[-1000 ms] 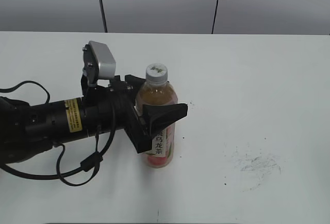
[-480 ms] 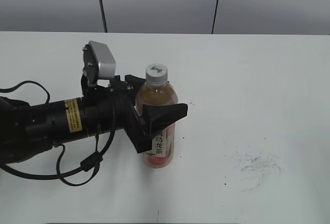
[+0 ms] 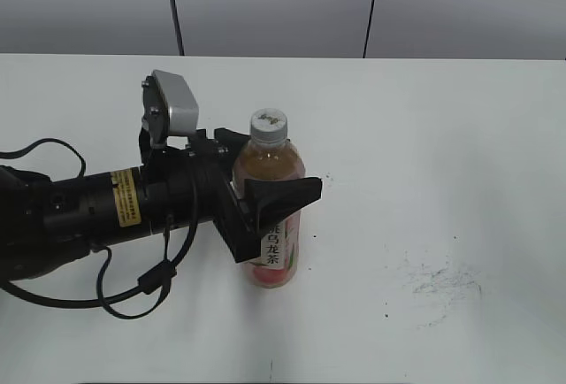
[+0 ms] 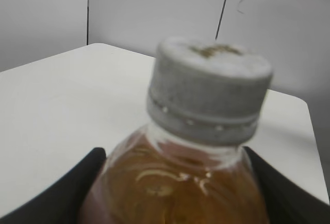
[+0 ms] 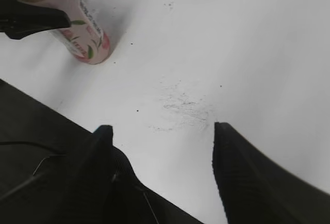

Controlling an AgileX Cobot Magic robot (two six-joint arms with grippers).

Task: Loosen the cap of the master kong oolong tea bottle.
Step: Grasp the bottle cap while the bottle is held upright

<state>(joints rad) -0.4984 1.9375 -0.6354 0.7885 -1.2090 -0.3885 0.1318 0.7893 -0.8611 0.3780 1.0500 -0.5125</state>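
Observation:
The master kong oolong tea bottle (image 3: 276, 258) stands upright on the white table (image 3: 424, 136), amber tea inside and a pink label lower down. Its white-grey cap (image 3: 268, 125) is on the neck with nothing touching it. My left gripper (image 3: 265, 172) comes in from the left and is shut on the bottle's shoulder, one black finger on each side. In the left wrist view the cap (image 4: 209, 90) fills the middle above the bottle (image 4: 175, 182). My right gripper (image 5: 162, 130) hangs open and empty over the table, right of the bottle (image 5: 85, 35); it is outside the exterior view.
A patch of dark scuff marks (image 3: 442, 280) lies on the table right of the bottle, also visible as scuff marks (image 5: 183, 102) just beyond the right fingertips. The left arm's cables (image 3: 133, 294) trail near the front left. A grey panelled wall (image 3: 265, 3) runs behind.

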